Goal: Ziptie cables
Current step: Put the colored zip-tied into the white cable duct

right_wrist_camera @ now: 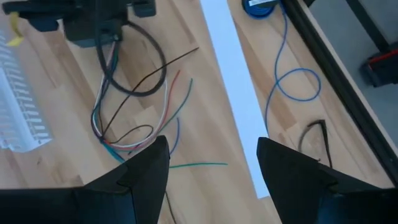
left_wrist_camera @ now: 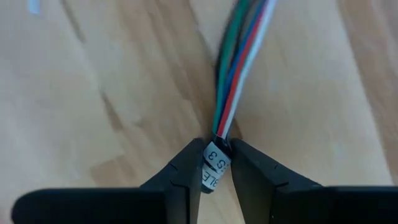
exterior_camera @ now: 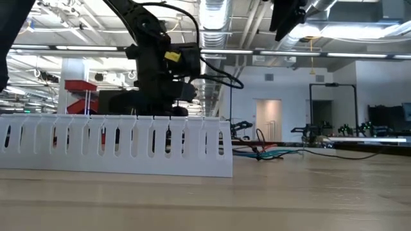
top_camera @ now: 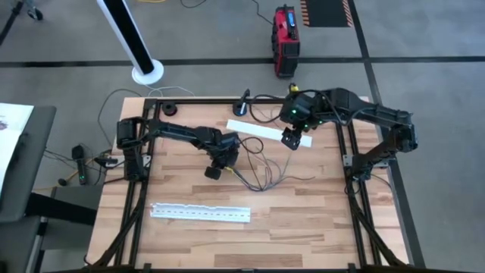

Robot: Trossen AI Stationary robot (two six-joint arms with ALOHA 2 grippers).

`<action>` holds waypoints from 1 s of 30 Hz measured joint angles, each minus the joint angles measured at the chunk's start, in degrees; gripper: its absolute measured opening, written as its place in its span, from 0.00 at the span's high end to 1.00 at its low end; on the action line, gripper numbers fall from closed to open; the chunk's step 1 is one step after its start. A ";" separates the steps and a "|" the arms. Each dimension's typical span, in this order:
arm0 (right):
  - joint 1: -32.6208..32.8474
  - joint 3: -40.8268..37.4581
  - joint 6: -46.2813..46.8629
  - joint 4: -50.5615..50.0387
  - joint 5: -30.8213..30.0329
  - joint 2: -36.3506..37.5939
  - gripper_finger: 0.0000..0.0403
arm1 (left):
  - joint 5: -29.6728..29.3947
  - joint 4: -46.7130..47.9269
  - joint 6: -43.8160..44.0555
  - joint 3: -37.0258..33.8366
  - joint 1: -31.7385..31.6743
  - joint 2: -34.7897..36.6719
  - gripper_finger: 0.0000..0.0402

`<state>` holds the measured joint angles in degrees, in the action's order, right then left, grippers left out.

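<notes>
Cables (top_camera: 261, 173) lay loose and fanned out near the middle of the tabletop, with no tie around them, so the real bundling was all left to do. Left gripper (left_wrist_camera: 216, 171) was pinched shut on their labelled end, while the right gripper (right_wrist_camera: 213, 165) hung spread open and empty over the white strip (top_camera: 267, 133) toward the far edge.

Wooden table (top_camera: 303, 220) with two white strips and clutter beyond.
Perforated white strip (top_camera: 200, 213) lying near the front edge; plain flat white strip (top_camera: 258, 131) toward the far side; red case (top_camera: 286, 30) and white round-based post (top_camera: 144, 64) on the grey floor behind.
</notes>
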<state>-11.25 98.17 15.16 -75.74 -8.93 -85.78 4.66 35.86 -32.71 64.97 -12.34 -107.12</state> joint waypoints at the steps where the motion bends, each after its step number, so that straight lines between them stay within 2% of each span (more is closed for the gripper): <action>1: 0.31 0.00 0.00 -0.16 0.00 0.00 0.41 | 0.22 -0.64 1.37 0.02 -0.02 -0.03 0.81; 5: 1.42 0.00 0.00 0.23 0.00 0.00 0.41 | 1.08 -2.27 0.33 0.00 -0.11 -0.15 0.81; 12: 1.47 0.00 1.03 0.24 0.00 0.00 0.41 | 3.20 -3.61 4.73 -0.06 0.11 -0.67 0.82; 15: 1.51 0.00 1.72 0.08 -0.01 0.00 0.41 | 2.77 -3.58 4.88 -0.27 0.15 -0.67 0.87; 20: 1.69 0.00 1.97 -0.13 0.00 0.00 0.41 | 7.08 -4.20 5.10 -0.44 -0.07 -0.69 0.96; 24: 1.93 0.00 1.98 -0.17 -0.01 0.00 0.41 | 7.17 -5.62 8.10 -0.54 0.05 -0.68 0.92; 30: 2.27 0.00 2.54 -0.16 -0.02 0.00 0.41 | 4.04 -6.41 9.92 -0.59 0.37 -0.67 0.89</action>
<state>-8.97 98.17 17.70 -75.90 -8.95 -85.78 8.70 29.46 -22.79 64.38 -11.97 -107.79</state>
